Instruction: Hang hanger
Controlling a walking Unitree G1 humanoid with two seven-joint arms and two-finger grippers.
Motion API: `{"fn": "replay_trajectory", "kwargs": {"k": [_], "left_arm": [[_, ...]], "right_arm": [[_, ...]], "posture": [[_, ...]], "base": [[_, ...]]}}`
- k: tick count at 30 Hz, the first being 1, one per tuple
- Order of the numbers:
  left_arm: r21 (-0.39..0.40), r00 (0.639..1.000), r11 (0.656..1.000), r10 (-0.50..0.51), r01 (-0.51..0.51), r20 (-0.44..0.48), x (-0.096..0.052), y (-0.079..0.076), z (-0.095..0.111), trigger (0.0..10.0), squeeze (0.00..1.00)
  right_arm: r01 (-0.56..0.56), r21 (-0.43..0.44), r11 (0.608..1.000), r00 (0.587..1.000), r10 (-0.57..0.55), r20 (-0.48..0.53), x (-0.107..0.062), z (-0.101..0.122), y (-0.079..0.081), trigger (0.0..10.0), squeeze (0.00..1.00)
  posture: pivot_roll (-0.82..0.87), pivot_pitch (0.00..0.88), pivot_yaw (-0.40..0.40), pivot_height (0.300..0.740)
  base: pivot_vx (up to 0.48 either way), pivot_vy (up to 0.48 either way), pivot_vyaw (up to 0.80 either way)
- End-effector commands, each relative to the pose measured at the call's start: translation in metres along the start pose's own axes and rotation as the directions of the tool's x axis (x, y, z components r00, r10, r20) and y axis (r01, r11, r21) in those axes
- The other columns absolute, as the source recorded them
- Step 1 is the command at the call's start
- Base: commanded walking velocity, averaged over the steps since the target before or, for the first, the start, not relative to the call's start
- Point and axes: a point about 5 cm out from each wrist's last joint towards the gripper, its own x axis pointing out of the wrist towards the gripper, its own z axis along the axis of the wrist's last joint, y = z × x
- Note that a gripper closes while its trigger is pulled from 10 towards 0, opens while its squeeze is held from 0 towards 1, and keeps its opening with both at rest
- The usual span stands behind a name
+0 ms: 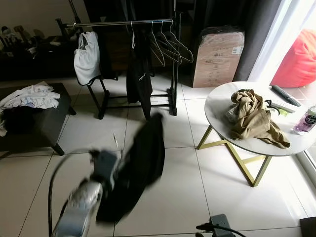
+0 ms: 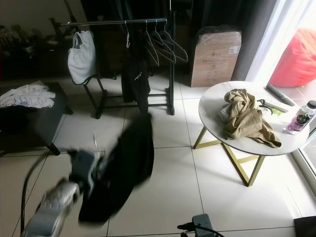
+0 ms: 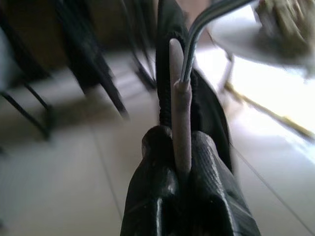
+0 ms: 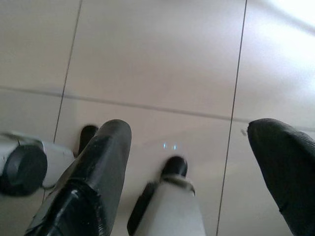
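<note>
Left gripper [image 3: 183, 147] jaws clenched on hanger [image 3: 181, 123], black garment [image 1: 136, 168] motion-blurred, right gripper [image 4: 197, 147] jaws released above floor.

black garment [image 1: 138, 168], white round table [image 1: 217, 106], red beanbag [image 1: 296, 59]

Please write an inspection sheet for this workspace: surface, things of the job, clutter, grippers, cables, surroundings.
Surface: pale tiled floor.
Job's things: hanger carrying a black garment; clothes rack ahead with empty hangers, a white top and a dark garment.
Clutter: tan cloth, bottle and remote on the round table; white clothes on the dark low table.
Grippers: left gripper shut on hanger; right gripper open above floor.
Cables: black cable along left arm.
Surroundings: cardboard box, red beanbag.
</note>
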Motion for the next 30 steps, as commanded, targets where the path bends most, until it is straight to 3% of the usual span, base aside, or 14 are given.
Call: {"fn": "replay_trajectory", "kwargs": {"k": [1,3,5,6,10,11,12,14,18,21,23,28,29,30], "left_arm": [[0.076,0.998,0.997,0.016,-0.020,0.059,0.009,0.005,0.007,10.0,0.00],[0.026,0.999,0.999,-0.040,0.039,0.024,0.016,0.002,0.005,10.0,0.00],[0.041,0.991,0.991,-0.130,0.131,-0.026,0.018,-0.005,0.000,10.0,0.00],[0.020,0.969,0.972,-0.234,0.236,-0.085,0.016,-0.011,-0.006,10.0,0.00],[-0.036,0.919,0.932,-0.362,0.361,-0.153,0.011,-0.017,-0.014,10.0,0.00],[-0.091,0.876,0.893,-0.451,0.442,-0.171,0.005,-0.020,-0.014,10.0,0.00],[-0.108,0.861,0.881,-0.474,0.462,-0.183,0.003,-0.021,-0.015,10.0,0.00],[-0.111,0.856,0.876,-0.482,0.469,-0.188,0.003,-0.020,-0.015,10.0,0.00],[-0.219,0.798,0.810,-0.580,0.544,-0.166,-0.001,-0.025,-0.010,10.0,0.00],[-0.258,0.776,0.786,-0.609,0.561,-0.167,-0.003,-0.030,-0.010,10.0,0.00],[-0.316,0.717,0.725,-0.677,0.612,-0.165,-0.009,-0.040,-0.009,10.0,0.00],[-0.349,0.659,0.674,-0.730,0.651,-0.182,-0.016,-0.049,-0.013,10.0,0.00],[-0.358,0.653,0.670,-0.734,0.650,-0.187,-0.016,-0.049,-0.013,10.0,0.00],[-0.368,0.651,0.671,-0.733,0.644,-0.196,-0.017,-0.049,-0.014,10.0,0.00]], "right_arm": [[0.024,0.006,1.000,0.999,-0.024,0.027,-0.002,-0.003,0.001,10.0,0.00],[0.039,-0.005,0.999,0.979,-0.037,0.200,0.006,0.068,-0.026,10.0,0.00],[0.044,-0.005,0.999,0.965,-0.041,0.260,0.006,0.093,-0.034,10.0,0.00],[0.041,-0.016,0.999,0.956,-0.034,0.291,0.005,0.103,-0.036,10.0,0.00],[0.020,-0.037,0.999,0.951,-0.007,0.310,0.005,0.108,-0.035,10.0,0.00],[-0.022,-0.073,0.997,0.950,0.044,0.310,0.005,0.113,-0.032,10.0,0.00],[-0.041,-0.085,0.996,0.950,0.065,0.306,0.005,0.114,-0.031,10.0,0.00],[-0.051,-0.092,0.994,0.949,0.077,0.304,0.004,0.114,-0.031,10.0,0.00],[-0.189,-0.245,0.951,0.958,0.233,0.165,-0.008,0.113,-0.026,10.0,0.00],[-0.196,-0.179,0.964,0.951,0.232,0.206,-0.015,0.119,-0.025,10.0,0.00],[-0.219,-0.072,0.973,0.935,0.231,0.271,-0.028,0.135,-0.022,10.0,0.00],[-0.284,-0.044,0.958,0.912,0.284,0.296,-0.043,0.147,-0.010,10.0,0.00],[-0.302,-0.039,0.953,0.910,0.300,0.286,-0.049,0.149,-0.007,10.0,0.03],[-0.317,-0.036,0.948,0.910,0.315,0.269,-0.057,0.149,-0.004,10.0,0.24]], "posture": [[-0.05,0.099,0.026,0.740],[-0.06,0.103,0.028,0.740],[-0.07,0.105,0.029,0.740],[-0.07,0.109,0.031,0.740],[-0.08,0.114,0.033,0.740],[-0.08,0.117,0.032,0.740],[-0.08,0.117,0.031,0.740],[-0.08,0.119,0.031,0.740],[-0.10,0.128,0.031,0.740],[-0.11,0.130,0.033,0.740],[-0.11,0.130,0.033,0.740],[-0.12,0.130,0.039,0.740],[-0.13,0.128,0.042,0.740],[-0.13,0.127,0.043,0.740]], "base": [[0.000,0.000,0.00],[0.000,0.000,0.00],[0.000,0.000,0.00],[0.000,0.000,0.00],[0.000,0.000,0.00],[0.000,0.000,0.00],[0.000,0.000,0.00],[0.000,0.000,0.00],[0.000,0.000,0.00],[0.000,0.000,0.00],[0.000,0.000,0.00],[0.000,0.000,0.00],[0.000,0.000,0.00],[0.000,0.000,0.00]]}}
